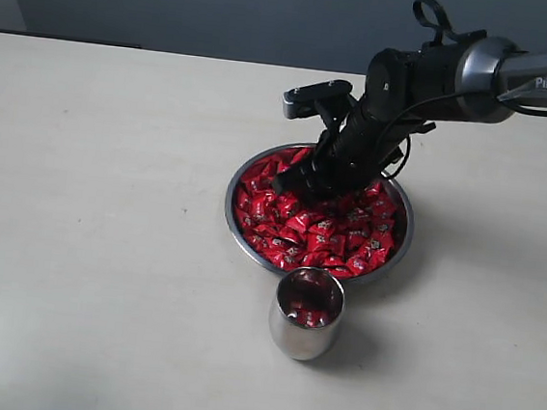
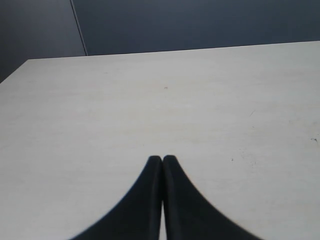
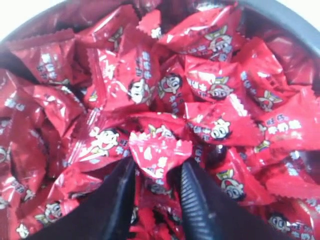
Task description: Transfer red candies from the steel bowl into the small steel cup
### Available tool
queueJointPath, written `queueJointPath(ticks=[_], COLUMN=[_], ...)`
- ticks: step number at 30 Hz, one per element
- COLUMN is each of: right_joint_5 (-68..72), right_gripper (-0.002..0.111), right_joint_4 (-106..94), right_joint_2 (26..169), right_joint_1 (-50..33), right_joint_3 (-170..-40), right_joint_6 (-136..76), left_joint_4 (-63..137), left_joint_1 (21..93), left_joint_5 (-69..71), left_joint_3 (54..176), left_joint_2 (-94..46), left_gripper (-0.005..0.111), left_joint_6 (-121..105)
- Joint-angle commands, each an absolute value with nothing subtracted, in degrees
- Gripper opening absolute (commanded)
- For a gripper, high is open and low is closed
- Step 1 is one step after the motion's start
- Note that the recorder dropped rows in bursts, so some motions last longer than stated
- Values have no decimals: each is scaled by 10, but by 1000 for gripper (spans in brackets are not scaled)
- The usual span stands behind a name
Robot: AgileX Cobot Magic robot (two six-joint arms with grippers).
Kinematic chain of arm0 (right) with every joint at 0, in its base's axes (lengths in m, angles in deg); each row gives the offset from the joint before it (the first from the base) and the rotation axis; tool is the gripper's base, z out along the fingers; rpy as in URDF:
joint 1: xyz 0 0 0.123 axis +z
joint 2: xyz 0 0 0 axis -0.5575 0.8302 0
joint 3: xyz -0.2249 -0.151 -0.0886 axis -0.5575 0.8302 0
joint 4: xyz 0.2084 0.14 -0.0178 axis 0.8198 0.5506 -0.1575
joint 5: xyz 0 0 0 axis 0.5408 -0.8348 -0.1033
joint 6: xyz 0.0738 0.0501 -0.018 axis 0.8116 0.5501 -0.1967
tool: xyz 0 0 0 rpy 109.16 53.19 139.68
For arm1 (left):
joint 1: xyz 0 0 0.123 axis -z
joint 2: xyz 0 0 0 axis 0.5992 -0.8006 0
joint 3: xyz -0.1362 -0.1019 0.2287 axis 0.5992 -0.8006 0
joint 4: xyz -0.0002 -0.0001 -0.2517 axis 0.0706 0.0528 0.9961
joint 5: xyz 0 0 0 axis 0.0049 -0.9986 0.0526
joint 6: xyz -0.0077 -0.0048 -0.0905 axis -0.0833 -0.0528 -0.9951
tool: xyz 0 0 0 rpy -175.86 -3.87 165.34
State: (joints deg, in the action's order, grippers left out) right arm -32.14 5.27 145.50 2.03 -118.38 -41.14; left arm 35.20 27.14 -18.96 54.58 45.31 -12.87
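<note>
Beige bench [image 1: 105,247] is backed by grey wall [image 1: 177,2]. Mid-bench, steel bowl [image 1: 236,231] is filled with red candies [image 1: 319,234]; small steel cup [image 1: 304,339], toward front edge, holds few. Right gripper [image 3: 158,164] is parted around one candy; left gripper [image 2: 162,159] is closed tight.

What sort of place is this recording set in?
Probably a robotics lab bench, not a kitchen: a bare pale table, a plain grey wall behind it, and a robot arm reaching into a bowl of candies beside a cup.

Lab prob., robot arm [image 1: 518,78], pale tbl [image 1: 109,199]
</note>
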Motion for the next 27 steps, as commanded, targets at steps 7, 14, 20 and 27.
queueJointPath(ticks=[7, 14, 20, 27], right_joint_5=[-311, -314, -321, -342], right_gripper=[11, 0, 0, 0], right_joint_4=[48, 36, 28, 15], right_joint_2=[1469, 1470, 1434, 1399], right_joint_1=[16, 16, 16, 16], right_joint_3=[-1185, -1185, -1185, -1185], right_joint_6=[-412, -412, -412, -411], left_joint_4=[351, 351, 351, 351], left_joint_1=[270, 270, 270, 270], left_joint_5=[-184, -184, -184, -184], left_joint_3=[545, 545, 545, 545], left_joint_2=[456, 456, 456, 456], left_gripper=[0, 0, 0, 0], left_joint_6=[-130, -130, -130, -130])
